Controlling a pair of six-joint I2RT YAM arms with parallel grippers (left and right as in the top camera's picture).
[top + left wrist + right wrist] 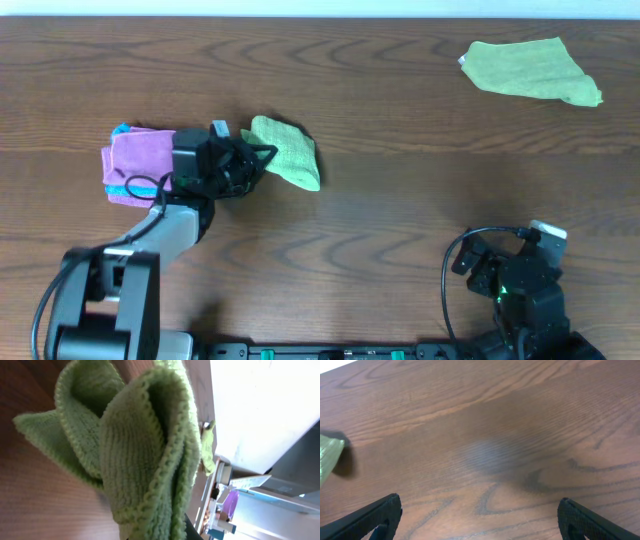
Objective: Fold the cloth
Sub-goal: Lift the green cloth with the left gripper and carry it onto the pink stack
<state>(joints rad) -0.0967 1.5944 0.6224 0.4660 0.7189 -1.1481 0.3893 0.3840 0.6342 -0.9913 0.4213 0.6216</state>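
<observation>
Pinching the cloth just left of centre in the overhead frame, the left gripper is clamped tight on the cloth's near end. The rest of the lime-green fabric sticks out toward the right above the wooden table as a small, bunched bundle. In the left wrist view the cloth fills the frame in loose, curling layers whose stitched edges do not line up. The exact bite point is hidden behind the fabric.

The main risk appears to be an untidy fold. If the claw lets go while the layers are curled like this, they could spring apart or settle crooked. A hold on only some of the layers could also let the others slip out during any lift or drag.

The folded pink cloth lies just beside the left arm, at the left of the frame. A backward sweep could snag it or push it out of shape.

The right gripper hovers over bare wood at the lower right with its jaws spread wide and nothing between them. It is well apart from the work and not placed to pin a corner. A second green cloth lies at the upper right, far from both arms.
</observation>
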